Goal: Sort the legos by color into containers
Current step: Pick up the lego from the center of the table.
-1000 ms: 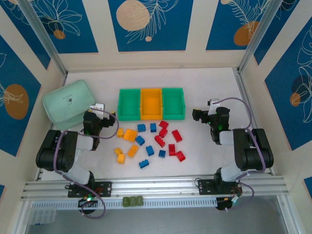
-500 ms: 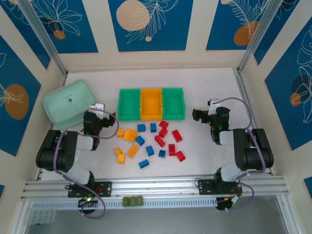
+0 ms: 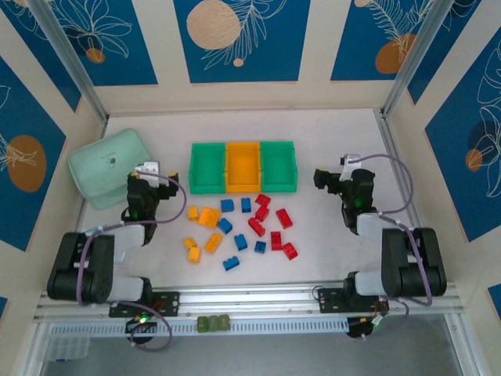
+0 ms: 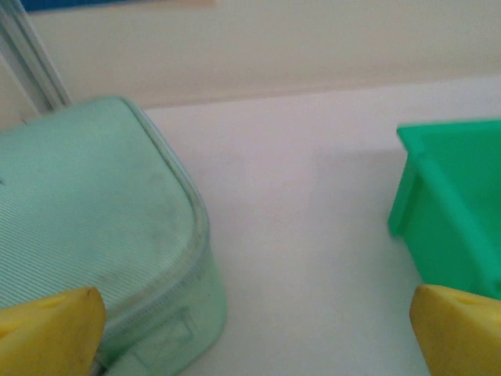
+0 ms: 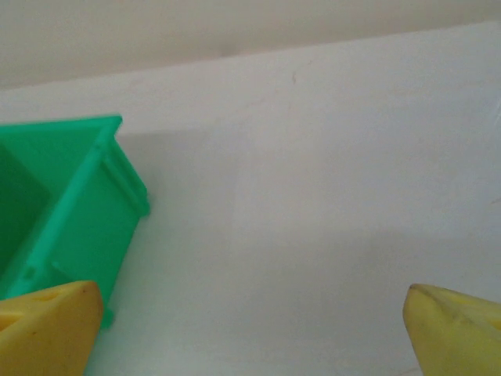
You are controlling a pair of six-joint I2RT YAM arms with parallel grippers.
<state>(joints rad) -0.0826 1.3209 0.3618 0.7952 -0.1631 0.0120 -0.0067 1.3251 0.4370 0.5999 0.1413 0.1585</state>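
Several legos lie loose on the white table in front of the containers: yellow-orange ones point(image 3: 207, 217) to the left, blue ones point(image 3: 227, 225) in the middle, red ones point(image 3: 275, 229) to the right. The containers are a green bin point(image 3: 207, 166), an orange bin point(image 3: 243, 166) and a second green bin point(image 3: 279, 164), joined in a row. My left gripper point(image 3: 149, 188) point(image 4: 254, 333) hangs open left of the bins, with bare table between its yellow fingertips point(image 4: 51, 321). My right gripper point(image 3: 337, 182) point(image 5: 250, 333) is open too, right of the bins, with nothing between its fingertips point(image 5: 458, 329).
A pale mint-green rounded box point(image 3: 109, 166) point(image 4: 86, 219) sits just left of my left gripper. The left green bin's corner point(image 4: 454, 204) and the right bin's corner point(image 5: 63, 204) flank the grippers. Olive-green blocks point(image 3: 213, 323) rest on the front rail. Walls close in on three sides.
Both arms have risen. The left gripper has shifted left and back toward the mint box, the right one slightly back. Both stay open; no lego has moved.
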